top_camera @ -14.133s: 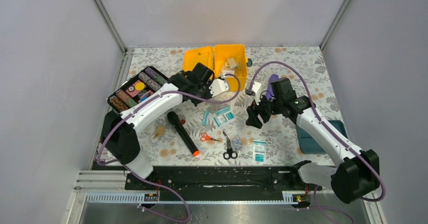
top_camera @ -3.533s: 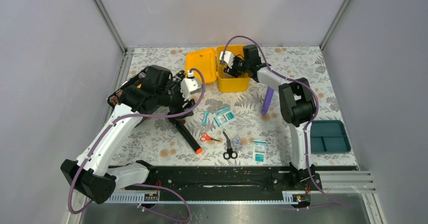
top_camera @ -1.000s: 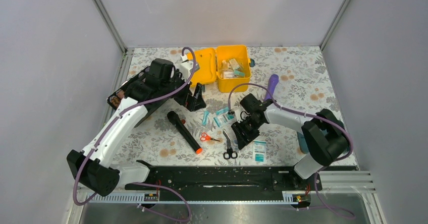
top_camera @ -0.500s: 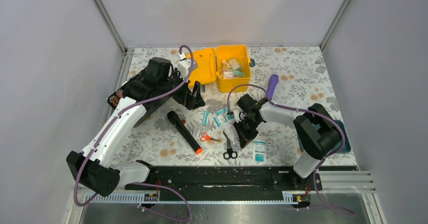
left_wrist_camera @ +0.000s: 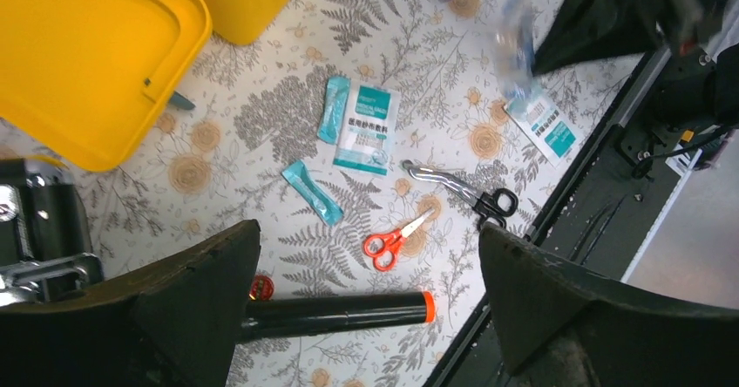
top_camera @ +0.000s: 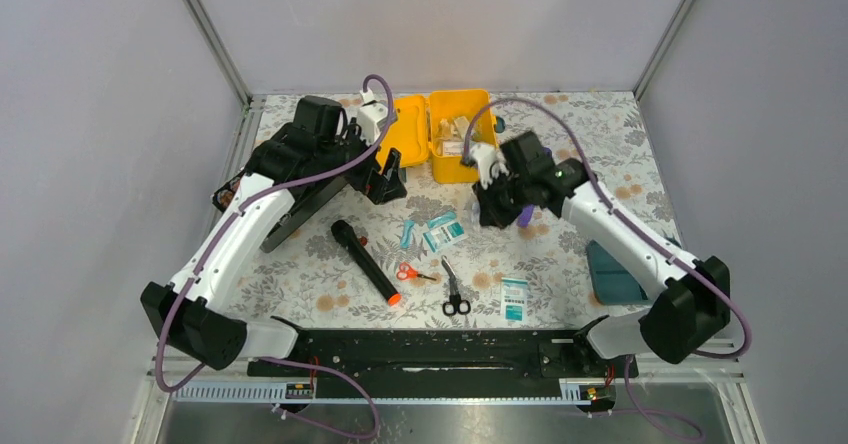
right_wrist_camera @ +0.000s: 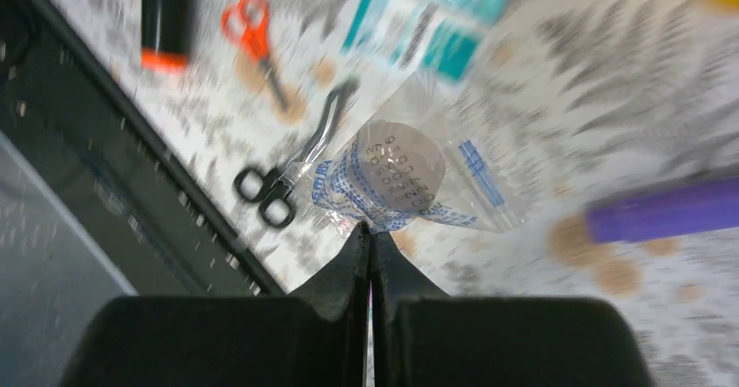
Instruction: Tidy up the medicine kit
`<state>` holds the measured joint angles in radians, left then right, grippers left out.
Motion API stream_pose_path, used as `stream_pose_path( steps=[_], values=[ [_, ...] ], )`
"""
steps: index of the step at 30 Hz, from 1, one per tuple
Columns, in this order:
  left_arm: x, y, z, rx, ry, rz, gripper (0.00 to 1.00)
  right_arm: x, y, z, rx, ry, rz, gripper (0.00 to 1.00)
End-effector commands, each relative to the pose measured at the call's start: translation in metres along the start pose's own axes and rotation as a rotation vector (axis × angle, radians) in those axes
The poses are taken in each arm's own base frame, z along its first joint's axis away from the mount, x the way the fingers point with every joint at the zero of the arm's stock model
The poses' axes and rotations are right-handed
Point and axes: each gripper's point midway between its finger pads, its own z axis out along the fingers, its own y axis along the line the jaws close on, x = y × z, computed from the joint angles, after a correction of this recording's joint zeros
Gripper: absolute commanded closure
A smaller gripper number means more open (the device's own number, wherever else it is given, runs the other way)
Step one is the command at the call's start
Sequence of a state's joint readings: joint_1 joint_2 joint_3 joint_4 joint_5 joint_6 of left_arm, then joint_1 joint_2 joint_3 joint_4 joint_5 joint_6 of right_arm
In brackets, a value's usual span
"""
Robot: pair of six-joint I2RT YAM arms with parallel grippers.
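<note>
The right gripper (right_wrist_camera: 370, 230) is no longer low beside the black-handled scissors (top_camera: 452, 290) with its jaws half apart; it is now pinched fully together on the edge of a clear bag (right_wrist_camera: 408, 178) that holds a round, blue-printed roll; it has lifted the bag off the table and swung it up toward the medicine kit (top_camera: 458, 170), and the bag is gone from beside those scissors; the kit sits at the far middle of the table, its lid thrown open to its left and several packets already in its base; the bag hangs near the kit's front wall, so the pick looks done and the carry nearly over; what seems left for this item is to bring it over the open base and let go; the left gripper (left_wrist_camera: 366, 237) has barely shifted, spread wide just left of the lid with nothing between its fingers; the black torch (top_camera: 362, 262), orange scissors (top_camera: 410, 272), teal sachets (top_camera: 443, 231) and a printed packet (top_camera: 515, 297) lie loose, so much sorting remains; the teal insert tray (top_camera: 607, 269) sits apart at the right edge
</note>
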<state>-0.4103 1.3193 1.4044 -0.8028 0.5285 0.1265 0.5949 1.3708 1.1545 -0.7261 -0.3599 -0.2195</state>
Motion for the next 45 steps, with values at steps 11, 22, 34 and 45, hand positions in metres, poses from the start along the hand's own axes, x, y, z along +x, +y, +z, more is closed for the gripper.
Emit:
stream_pose_path(
  steps=[11,22,34,45],
  values=[
    [-0.05,0.006,-0.009,-0.019,-0.063,0.087,0.06,-0.196,-0.197,-0.008,0.47,-0.278,0.044,1.0],
    [-0.036,0.016,-0.012,-0.076,-0.022,0.11,0.05,-0.247,-0.28,0.027,0.71,-0.324,0.069,1.0],
    [-0.025,0.023,-0.012,-0.097,0.012,0.128,0.04,-0.153,-0.191,0.033,0.261,0.005,-0.353,1.0],
    [-0.033,0.021,-0.001,-0.051,-0.001,0.092,0.04,-0.162,-0.19,0.054,0.194,0.018,-0.241,1.0]
  ],
)
